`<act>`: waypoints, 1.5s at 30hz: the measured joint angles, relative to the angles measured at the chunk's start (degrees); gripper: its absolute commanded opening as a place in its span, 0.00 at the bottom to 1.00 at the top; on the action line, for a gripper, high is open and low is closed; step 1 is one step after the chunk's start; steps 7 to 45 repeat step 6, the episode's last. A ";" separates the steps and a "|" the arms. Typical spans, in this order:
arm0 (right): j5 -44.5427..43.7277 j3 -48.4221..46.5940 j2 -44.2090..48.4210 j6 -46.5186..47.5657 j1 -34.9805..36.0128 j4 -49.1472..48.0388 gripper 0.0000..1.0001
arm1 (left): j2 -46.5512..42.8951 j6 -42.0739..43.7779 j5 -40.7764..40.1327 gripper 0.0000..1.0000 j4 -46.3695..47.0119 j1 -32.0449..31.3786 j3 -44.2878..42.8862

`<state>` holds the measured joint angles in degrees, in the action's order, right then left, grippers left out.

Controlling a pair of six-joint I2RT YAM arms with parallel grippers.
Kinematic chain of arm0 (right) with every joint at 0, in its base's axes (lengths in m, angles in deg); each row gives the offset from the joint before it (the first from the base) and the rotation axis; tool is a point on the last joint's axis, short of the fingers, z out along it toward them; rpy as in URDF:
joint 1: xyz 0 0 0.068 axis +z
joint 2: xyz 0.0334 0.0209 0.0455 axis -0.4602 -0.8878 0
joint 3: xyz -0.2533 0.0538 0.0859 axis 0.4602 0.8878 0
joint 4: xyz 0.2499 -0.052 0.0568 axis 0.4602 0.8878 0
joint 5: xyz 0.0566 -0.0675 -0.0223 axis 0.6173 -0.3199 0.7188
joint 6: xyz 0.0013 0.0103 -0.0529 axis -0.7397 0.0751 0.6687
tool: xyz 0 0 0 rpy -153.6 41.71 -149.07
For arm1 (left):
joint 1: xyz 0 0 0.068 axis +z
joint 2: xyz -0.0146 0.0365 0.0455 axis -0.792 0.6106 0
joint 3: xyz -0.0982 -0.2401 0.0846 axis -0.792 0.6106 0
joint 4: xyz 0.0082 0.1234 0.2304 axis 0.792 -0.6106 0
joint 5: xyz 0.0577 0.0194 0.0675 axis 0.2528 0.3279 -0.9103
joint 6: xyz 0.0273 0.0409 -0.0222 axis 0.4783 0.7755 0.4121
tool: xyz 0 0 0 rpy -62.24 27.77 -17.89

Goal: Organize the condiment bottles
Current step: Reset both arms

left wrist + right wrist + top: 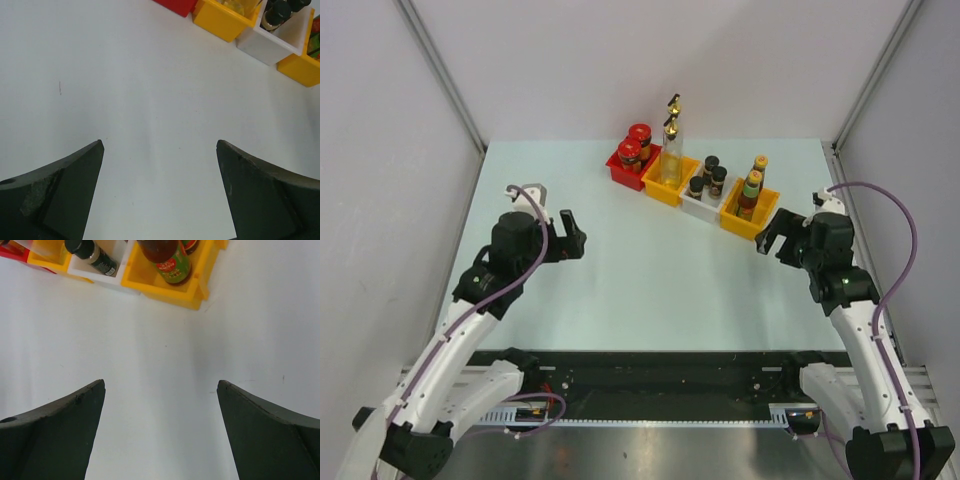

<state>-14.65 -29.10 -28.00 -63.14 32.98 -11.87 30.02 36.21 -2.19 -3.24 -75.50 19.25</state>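
Left pincer [570, 236]: jaws wide apart and empty, above bare worktop [650, 300].
Right pincer [770, 236]: jaws wide apart, nothing between them, just beside the near end of the bin row.
Nearer arm: the right. In the right wrist view a sauce bottle [167, 257] sits just ahead of its fingers. The left pincer is well apart from the row.
Direction from the pincers: the condiment bottles [695, 165] lie ahead of both, toward the far edge, ahead-left of the right pincer and ahead-right of the left.
Where the bottles are: red-lidded jars [634, 148] in the red bin [620, 173], glass bottles [671, 150] in a yellow bin [663, 192], black-capped shakers [708, 175] in the white bin [700, 208], sauce bottles [752, 190] in the end yellow bin [742, 225].
Long axis: every bottle upright, so a grasp would come from the side or from above the cap.
Judgement: the pairs look sorted, so little seems left to do.
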 measured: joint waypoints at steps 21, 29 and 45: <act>0.74 2.73 0.22 -0.09 0.00 -2.75 1.00 | -3.76 -0.02 -3.04 1.00 0.37 0.00 3.93; 0.74 2.73 0.22 -0.09 0.00 -2.75 1.00 | -3.76 -0.02 -3.04 1.00 0.37 0.00 3.93; 0.74 2.73 0.22 -0.09 0.00 -2.75 1.00 | -3.76 -0.02 -3.04 1.00 0.37 0.00 3.93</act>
